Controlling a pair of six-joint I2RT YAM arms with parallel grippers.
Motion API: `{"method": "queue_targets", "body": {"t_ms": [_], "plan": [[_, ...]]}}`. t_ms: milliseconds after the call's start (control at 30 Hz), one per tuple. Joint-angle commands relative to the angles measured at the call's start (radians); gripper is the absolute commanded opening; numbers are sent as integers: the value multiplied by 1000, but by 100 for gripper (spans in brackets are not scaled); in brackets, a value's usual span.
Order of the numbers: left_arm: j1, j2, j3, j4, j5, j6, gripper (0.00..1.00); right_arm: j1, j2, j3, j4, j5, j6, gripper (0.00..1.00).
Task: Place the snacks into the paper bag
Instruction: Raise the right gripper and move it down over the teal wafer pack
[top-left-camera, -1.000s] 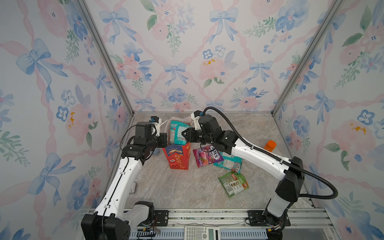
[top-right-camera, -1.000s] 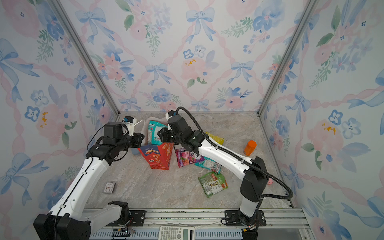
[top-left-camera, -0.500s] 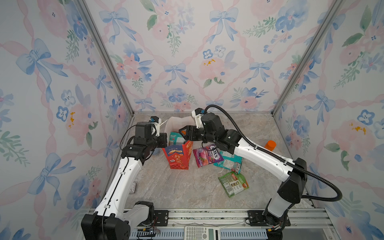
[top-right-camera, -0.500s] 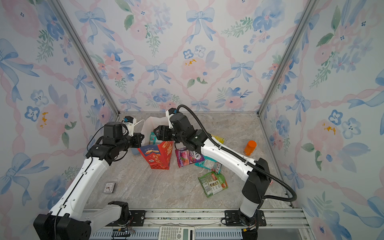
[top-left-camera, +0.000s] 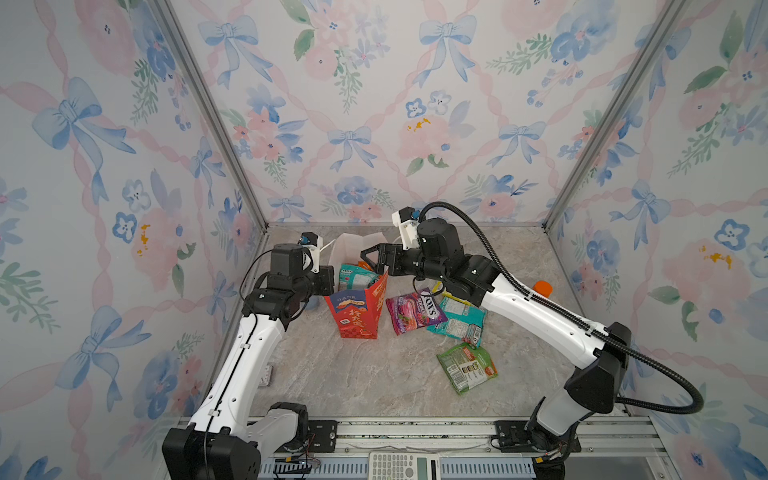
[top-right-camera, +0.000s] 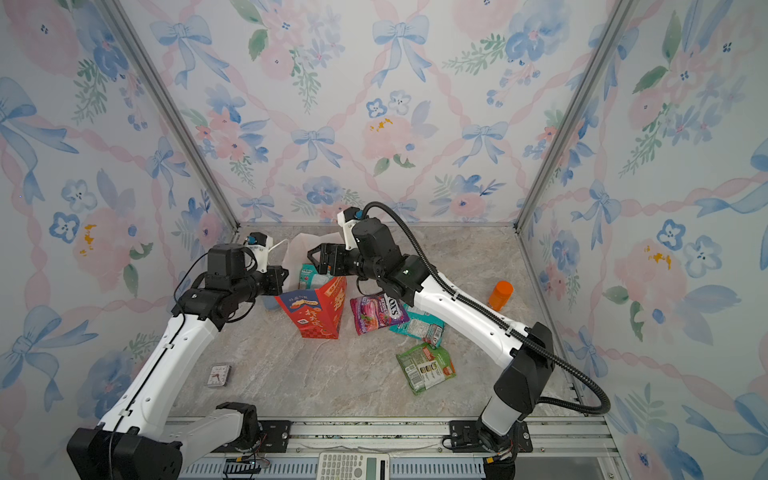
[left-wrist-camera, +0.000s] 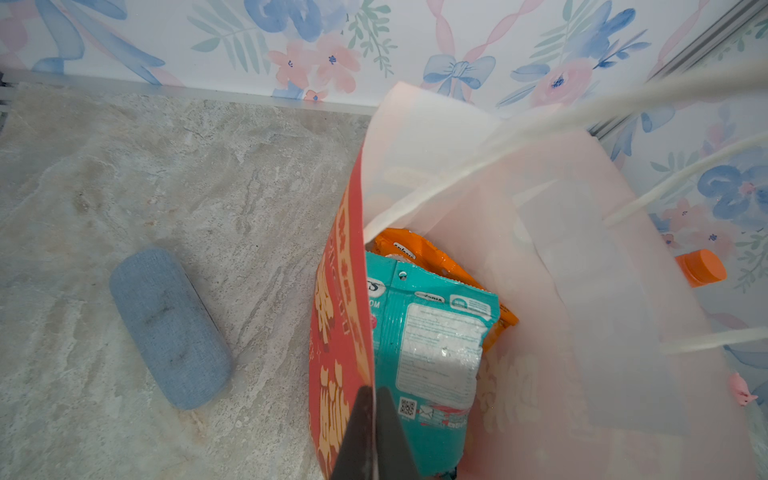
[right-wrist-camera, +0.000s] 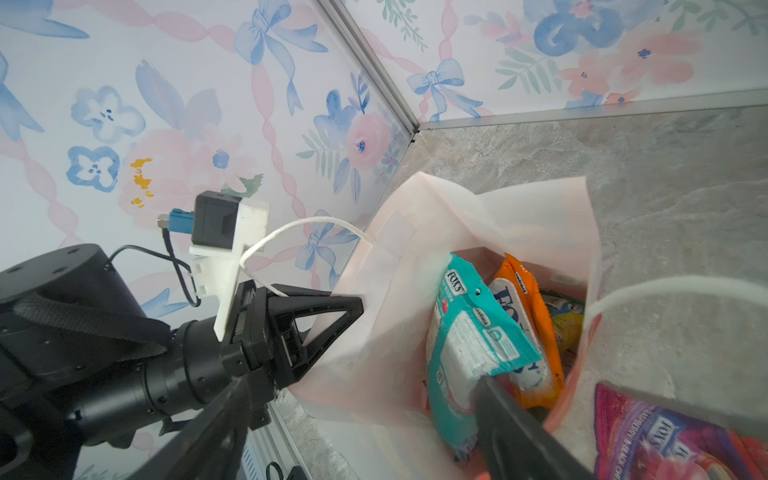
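Note:
The red paper bag (top-left-camera: 357, 311) (top-right-camera: 316, 311) stands upright near the back left, its mouth open. My left gripper (top-left-camera: 327, 279) (left-wrist-camera: 372, 419) is shut on the bag's red side wall (left-wrist-camera: 336, 332) at the rim. My right gripper (top-left-camera: 365, 259) (right-wrist-camera: 363, 380) hovers open over the mouth, holding nothing. Inside the bag a teal snack packet (left-wrist-camera: 432, 340) (right-wrist-camera: 469, 340) leans against an orange one (left-wrist-camera: 415, 249) (right-wrist-camera: 528, 316). On the table right of the bag lie a purple packet (top-left-camera: 415, 309), a teal packet (top-left-camera: 457, 322) and a green packet (top-left-camera: 467, 365).
An orange-capped bottle (top-left-camera: 542, 287) stands at the right wall. A blue fabric case (left-wrist-camera: 170, 328) lies left of the bag, and a tiny pink pig (left-wrist-camera: 742, 388) near the right wall. A small clock (top-right-camera: 218, 374) lies at the front left; a calculator (top-left-camera: 401, 465) is on the front rail.
My right gripper has opened and the teal packet it held above the bag has dropped down inside. The left gripper has kept its hold on the bag wall.

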Motion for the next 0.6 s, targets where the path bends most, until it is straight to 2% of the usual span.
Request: {"method": "queue_targets", "body": {"t_ms": [0, 233, 567], "plan": [[3, -16, 19, 10, 5, 17, 0, -14, -66, -24, -1, -16, -26, 88], [3, -14, 19, 10, -1, 17, 0, -33, -170, -119, -24, -63, -75, 88], [5, -10, 25, 9, -8, 17, 0, -137, -385, -387, -220, 89, -39, 77]]}}
